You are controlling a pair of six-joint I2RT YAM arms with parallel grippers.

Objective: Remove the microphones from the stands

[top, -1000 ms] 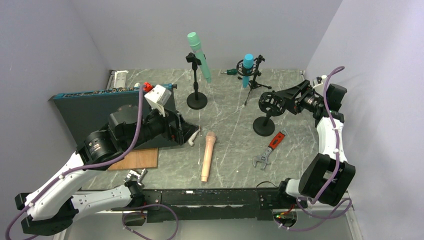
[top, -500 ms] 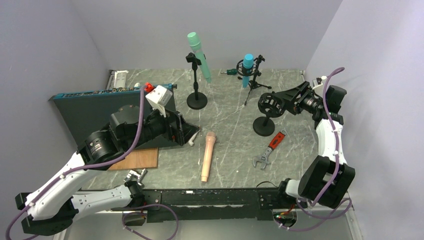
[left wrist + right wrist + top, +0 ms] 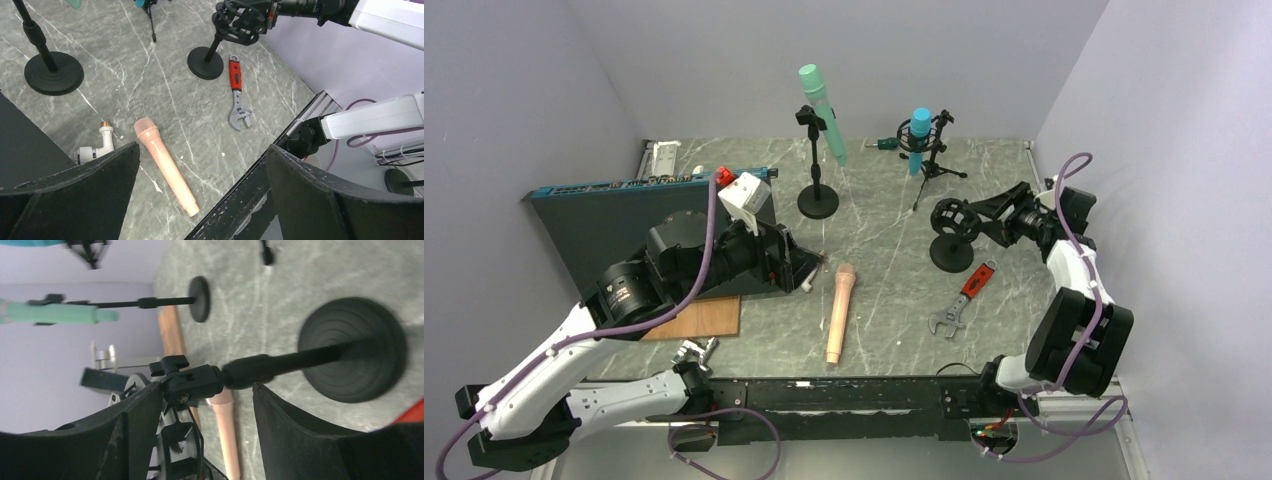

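Observation:
A peach microphone (image 3: 840, 312) lies flat on the marble table, out of any stand; it also shows in the left wrist view (image 3: 164, 165) and the right wrist view (image 3: 227, 435). A black stand with an empty ring mount (image 3: 951, 222) rests on its round base (image 3: 951, 254) at right. My right gripper (image 3: 989, 212) is open, its jaws either side of the stand's upper joint (image 3: 192, 382), not closed on it. My left gripper (image 3: 809, 268) is open and empty, hovering left of the peach microphone (image 3: 202, 150).
A green microphone (image 3: 822, 115) sits in a stand at the back centre, and a blue microphone (image 3: 919, 140) on a tripod beside it. A red-handled wrench (image 3: 964, 297) lies by the stand base. A white pipe fitting (image 3: 95, 145) lies beneath my left gripper. A dark board (image 3: 614, 215) leans at left.

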